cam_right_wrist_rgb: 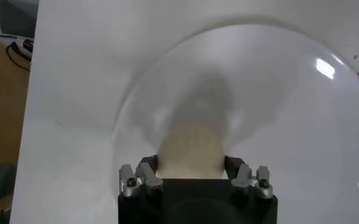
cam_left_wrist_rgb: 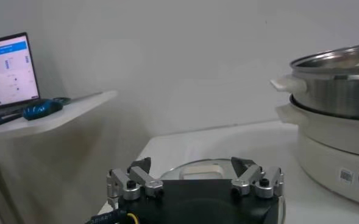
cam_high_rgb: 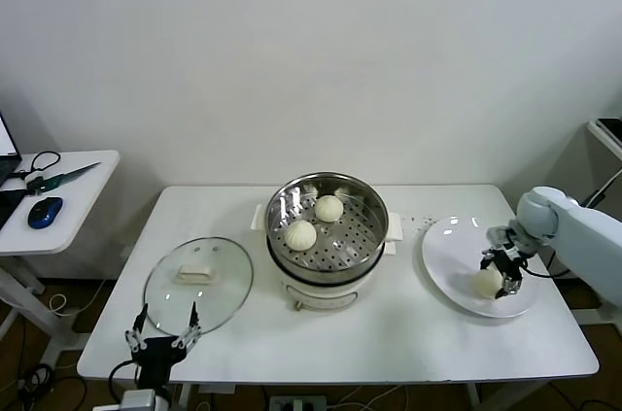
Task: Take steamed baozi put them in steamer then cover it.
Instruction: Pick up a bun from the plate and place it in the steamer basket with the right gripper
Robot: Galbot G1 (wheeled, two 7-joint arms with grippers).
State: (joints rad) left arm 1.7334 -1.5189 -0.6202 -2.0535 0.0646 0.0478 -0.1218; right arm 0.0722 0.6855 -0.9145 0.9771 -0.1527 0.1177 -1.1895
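The steamer (cam_high_rgb: 328, 270) stands mid-table, uncovered, with two baozi (cam_high_rgb: 301, 233) (cam_high_rgb: 328, 207) on its perforated tray. A third baozi (cam_high_rgb: 487, 283) is on the white plate (cam_high_rgb: 452, 251) at the right. My right gripper (cam_high_rgb: 502, 273) is down on it. In the right wrist view its fingers (cam_right_wrist_rgb: 150, 165) press both sides of that baozi (cam_right_wrist_rgb: 191, 146), low over the plate (cam_right_wrist_rgb: 289, 91). A fourth baozi is not in view. The cover (cam_high_rgb: 219, 296) lies flat on the table left of the steamer. My left gripper (cam_high_rgb: 162, 335) is open and empty at the table's front edge, just before the cover (cam_left_wrist_rgb: 200, 168).
A small white side table (cam_high_rgb: 73, 183) stands at the far left with a blue mouse (cam_high_rgb: 45, 212) and a laptop (cam_left_wrist_rgb: 8, 70). The steamer's base and handle (cam_left_wrist_rgb: 344, 91) show to one side in the left wrist view. A shelf edge (cam_high_rgb: 607, 129) stands at the far right.
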